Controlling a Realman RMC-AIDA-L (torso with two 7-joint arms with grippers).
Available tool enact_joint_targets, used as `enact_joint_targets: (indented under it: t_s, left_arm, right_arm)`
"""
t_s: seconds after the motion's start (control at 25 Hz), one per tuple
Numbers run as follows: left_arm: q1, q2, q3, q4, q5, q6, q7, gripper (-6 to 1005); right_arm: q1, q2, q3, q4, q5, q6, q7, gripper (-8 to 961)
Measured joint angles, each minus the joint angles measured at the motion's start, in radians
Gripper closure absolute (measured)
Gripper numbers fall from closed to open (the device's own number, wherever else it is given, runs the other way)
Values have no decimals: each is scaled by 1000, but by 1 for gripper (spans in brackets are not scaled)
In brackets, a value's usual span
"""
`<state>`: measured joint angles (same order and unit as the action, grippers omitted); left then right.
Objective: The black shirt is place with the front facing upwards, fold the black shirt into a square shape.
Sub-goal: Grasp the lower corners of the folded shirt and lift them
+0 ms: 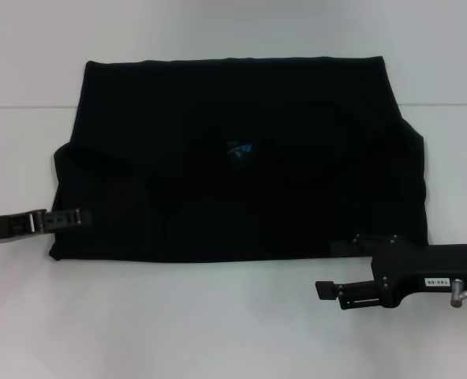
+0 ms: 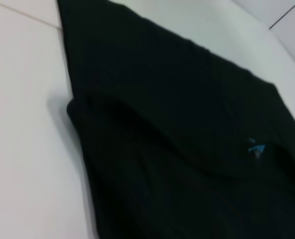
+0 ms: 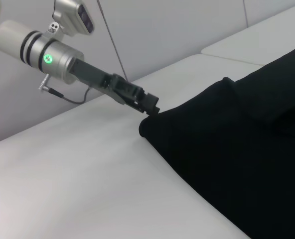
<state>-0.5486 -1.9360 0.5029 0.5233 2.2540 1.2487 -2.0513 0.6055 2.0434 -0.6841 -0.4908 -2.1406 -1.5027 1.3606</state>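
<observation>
The large black cloth shirt (image 1: pixel 241 158) lies flat on the white counter (image 1: pixel 218 316), its long axis running from the left gripper (image 1: pixel 82 215) to the right gripper (image 1: pixel 326 290). The left gripper touches the shirt's edge; I cannot tell its grip, but the right gripper beside the hem is open.

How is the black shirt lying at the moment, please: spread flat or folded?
Partly folded: the black shirt forms a wide rectangle, no sleeves sticking out, blue logo facing up.

White table (image 1: pixel 218 316) with seam lines

We see the left gripper (image 1: pixel 82 215) reaching in low and slanting down from our left side. The right gripper (image 1: pixel 325 290) lies low near our right front, its wrist block horizontal, pointing toward the left arm.
</observation>
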Motion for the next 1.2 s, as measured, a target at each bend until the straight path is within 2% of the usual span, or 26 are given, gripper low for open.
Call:
enact_joint_targets:
  t_s: [0.2, 0.4, 0.64, 0.8, 1.2]
  left_arm:
    - [0, -14, 23, -4, 1, -32, 0, 77]
    - [1, -15, 31, -7, 1, -8, -1, 85]
    - [-2, -17, 116, 8, 1, 13, -21, 95]
    - [-3, -20, 128, 15, 1, 12, -21, 102]
    - [-1, -20, 136, 23, 1, 18, -23, 499]
  right_arm:
    - [0, 1, 4, 0, 0, -6, 1, 33]
    - [0, 1, 7, 0, 2, -6, 3, 37]
    - [1, 1, 9, 0, 6, -6, 7, 43]
    - [1, 1, 10, 0, 6, -6, 10, 46]
    - [-1, -2, 51, 0, 7, -8, 18, 55]
